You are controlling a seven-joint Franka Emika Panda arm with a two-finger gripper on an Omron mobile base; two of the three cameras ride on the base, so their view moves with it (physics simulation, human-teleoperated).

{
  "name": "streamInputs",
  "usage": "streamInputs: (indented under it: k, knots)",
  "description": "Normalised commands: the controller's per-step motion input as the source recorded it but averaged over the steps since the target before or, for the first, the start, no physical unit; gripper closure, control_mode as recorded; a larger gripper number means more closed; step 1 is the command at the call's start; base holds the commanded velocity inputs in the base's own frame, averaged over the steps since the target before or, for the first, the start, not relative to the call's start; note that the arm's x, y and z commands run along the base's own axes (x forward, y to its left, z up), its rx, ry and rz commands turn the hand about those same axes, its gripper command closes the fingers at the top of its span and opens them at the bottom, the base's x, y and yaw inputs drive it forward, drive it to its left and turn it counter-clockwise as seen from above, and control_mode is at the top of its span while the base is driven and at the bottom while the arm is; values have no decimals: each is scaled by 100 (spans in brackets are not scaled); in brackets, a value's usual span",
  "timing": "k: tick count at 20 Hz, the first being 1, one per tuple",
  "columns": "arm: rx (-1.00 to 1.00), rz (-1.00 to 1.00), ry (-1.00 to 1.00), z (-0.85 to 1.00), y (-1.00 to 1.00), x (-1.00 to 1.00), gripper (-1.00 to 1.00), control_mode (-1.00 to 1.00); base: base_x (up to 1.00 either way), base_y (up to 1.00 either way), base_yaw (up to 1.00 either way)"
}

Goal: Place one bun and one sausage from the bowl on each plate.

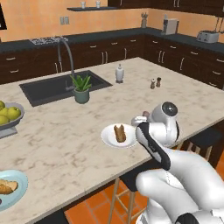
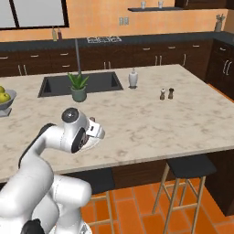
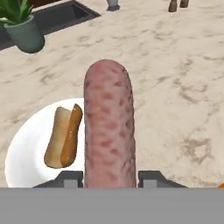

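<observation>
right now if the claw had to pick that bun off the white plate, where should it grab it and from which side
Probably across the middle of the bun, from straight above: it lies flat and oblong on the white plate, so its narrow width suits the fingers best. The claw is already shut on the sausage, so that goes first.

Your marble table [image 1: 65, 135] carries the white plate [image 1: 109, 139] near its front edge, blue plate [image 1: 13, 199] far left, fruit bowl [image 1: 8, 124], potted plant [image 1: 81, 89], shakers [image 1: 155, 82].

Arm: folded forward, elbow low, wrist bent down.
Jaws: closed on the sausage [image 3: 109, 127], one tip at each side.
</observation>
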Motion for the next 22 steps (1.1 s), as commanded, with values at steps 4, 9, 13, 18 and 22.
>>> streamInputs:
  k: [4,9,13,18,22]
  knots:
    - [-34,-1,61,-51,86,78,100,-100,0,0,0]
    - [4,-2,21,-22,-11,59,100,-100,0,0,0]
    - [6,0,7,-37,-4,60,100,-100,0,0,0]
    - [0,0,7,-80,0,16,-100,-100,0,0,0]
    - [0,0,1,-10,0,13,-100,-100,0,0,0]
